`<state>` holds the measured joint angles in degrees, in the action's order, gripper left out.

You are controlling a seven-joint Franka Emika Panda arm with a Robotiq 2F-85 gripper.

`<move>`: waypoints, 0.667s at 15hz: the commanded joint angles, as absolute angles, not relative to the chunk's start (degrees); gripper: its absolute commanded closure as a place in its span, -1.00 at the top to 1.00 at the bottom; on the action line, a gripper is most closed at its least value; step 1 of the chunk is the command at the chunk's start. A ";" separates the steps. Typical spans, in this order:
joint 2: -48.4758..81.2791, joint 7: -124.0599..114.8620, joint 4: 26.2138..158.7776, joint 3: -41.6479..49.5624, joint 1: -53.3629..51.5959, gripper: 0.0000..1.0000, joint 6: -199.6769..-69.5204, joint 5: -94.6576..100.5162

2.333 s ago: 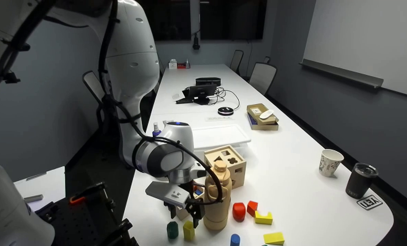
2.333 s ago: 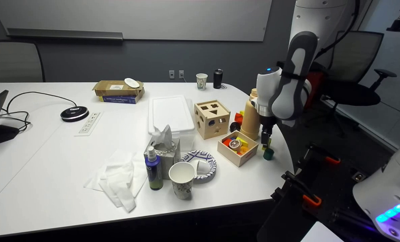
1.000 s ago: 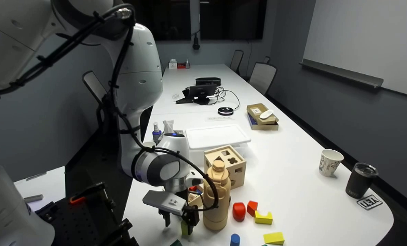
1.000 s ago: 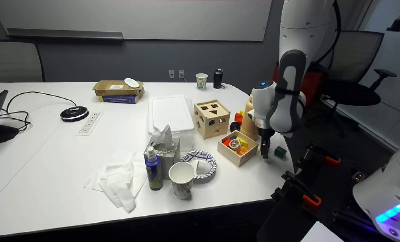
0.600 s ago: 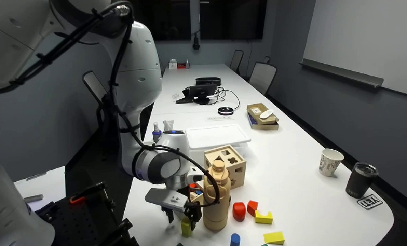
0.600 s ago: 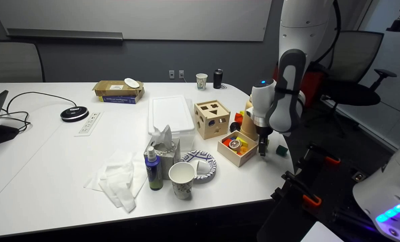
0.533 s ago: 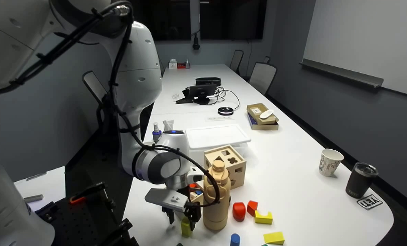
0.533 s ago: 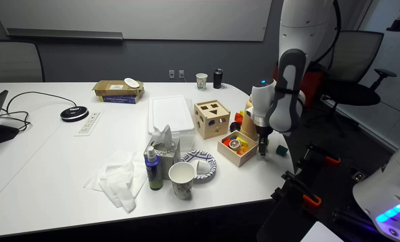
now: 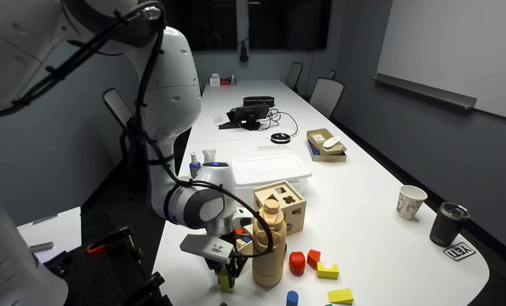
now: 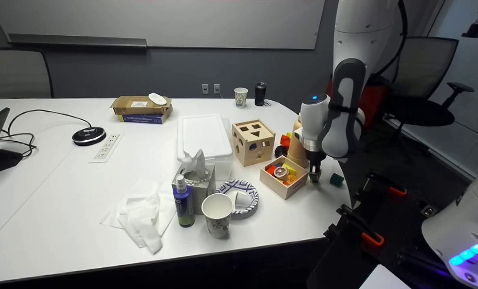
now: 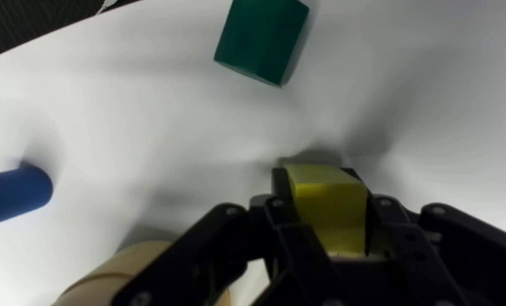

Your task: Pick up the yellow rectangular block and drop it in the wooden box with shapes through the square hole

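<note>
Gripper [image 11: 318, 178], lower right of wrist view, pinches yellow block [image 11: 331, 210]; should rise vertically, clear of tan bottle [image 11: 108, 274], lower left.

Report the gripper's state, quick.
Black two-finger gripper: closed, holding the yellow rectangular block.

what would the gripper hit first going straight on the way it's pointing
Probably the white tabletop, just below the yellow block between its jaws; whether that block touches it is unclear.
</note>
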<state>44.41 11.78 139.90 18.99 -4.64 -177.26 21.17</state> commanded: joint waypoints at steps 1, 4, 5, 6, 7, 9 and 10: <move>42.54 12.12 141.58 20.04 -6.64 -0.83 -176.80 20.61; 40.26 12.16 142.64 19.42 -6.76 -0.83 -173.97 20.31; 39.06 11.97 143.21 19.49 -7.09 -0.83 -172.53 20.24; 37.11 11.79 143.96 19.59 -7.39 -0.83 -170.34 20.22; 35.57 11.36 144.49 19.89 -7.89 -0.83 -168.60 20.38; 30.92 10.61 145.92 19.99 -8.51 -0.83 -163.26 21.03; 27.52 10.36 146.91 19.78 -8.63 -0.83 -159.50 21.44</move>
<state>37.73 11.67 142.14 19.10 -6.96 -167.69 21.08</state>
